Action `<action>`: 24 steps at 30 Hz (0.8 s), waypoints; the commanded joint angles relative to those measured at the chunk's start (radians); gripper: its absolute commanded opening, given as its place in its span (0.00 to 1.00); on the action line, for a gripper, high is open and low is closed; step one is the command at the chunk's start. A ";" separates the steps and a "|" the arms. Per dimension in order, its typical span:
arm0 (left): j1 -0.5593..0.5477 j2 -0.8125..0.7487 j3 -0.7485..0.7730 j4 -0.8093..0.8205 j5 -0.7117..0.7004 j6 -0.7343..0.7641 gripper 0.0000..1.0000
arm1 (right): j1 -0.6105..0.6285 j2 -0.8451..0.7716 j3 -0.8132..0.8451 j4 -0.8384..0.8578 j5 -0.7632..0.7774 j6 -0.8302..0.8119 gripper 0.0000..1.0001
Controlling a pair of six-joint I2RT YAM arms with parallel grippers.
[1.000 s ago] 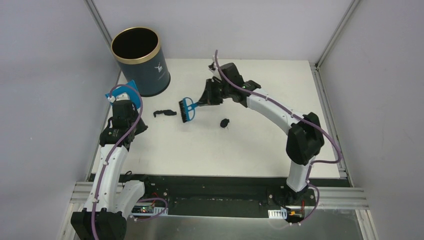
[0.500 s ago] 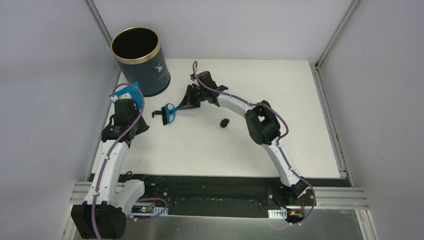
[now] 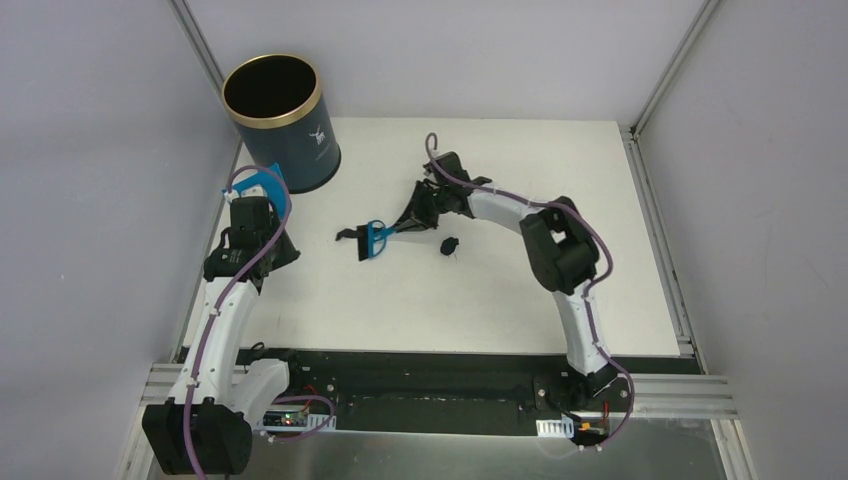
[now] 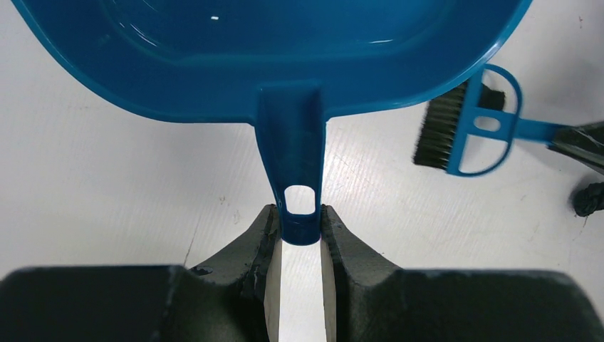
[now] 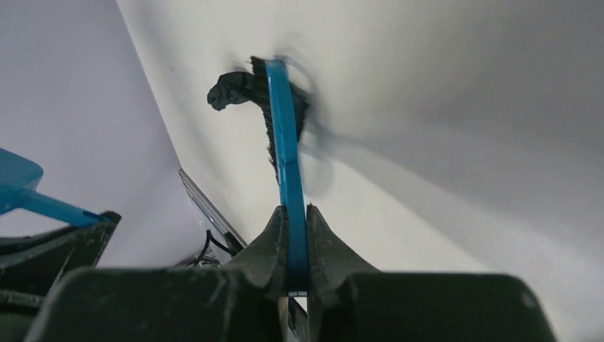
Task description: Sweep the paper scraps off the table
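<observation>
Two black crumpled paper scraps (image 3: 450, 245) mid-frame on the white table (image 3: 480, 300) look featherlight: brush, don't pinch. The right gripper (image 5: 295, 214) clamps a blue hand brush (image 3: 375, 240); the left gripper (image 4: 300, 229) clamps a blue plastic dustpan (image 4: 285, 57) by its handle.

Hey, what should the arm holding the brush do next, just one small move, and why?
Probably drag the brush a little right, toward the other scrap. The right pincer grips its handle, a black paper scrap sits against the bristles on the dustpan side, and the left pincer holds the dustpan.
</observation>
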 commanded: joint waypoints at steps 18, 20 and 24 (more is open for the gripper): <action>-0.011 0.020 0.007 0.071 0.130 0.032 0.00 | -0.081 -0.577 -0.226 -0.275 -0.147 -0.531 0.00; -0.010 0.013 0.004 0.076 0.132 0.033 0.00 | -0.013 -0.522 -0.171 -0.268 -0.102 -0.546 0.00; -0.011 0.019 0.001 0.081 0.133 0.037 0.00 | 0.063 -0.357 -0.054 -0.251 -0.075 -0.501 0.00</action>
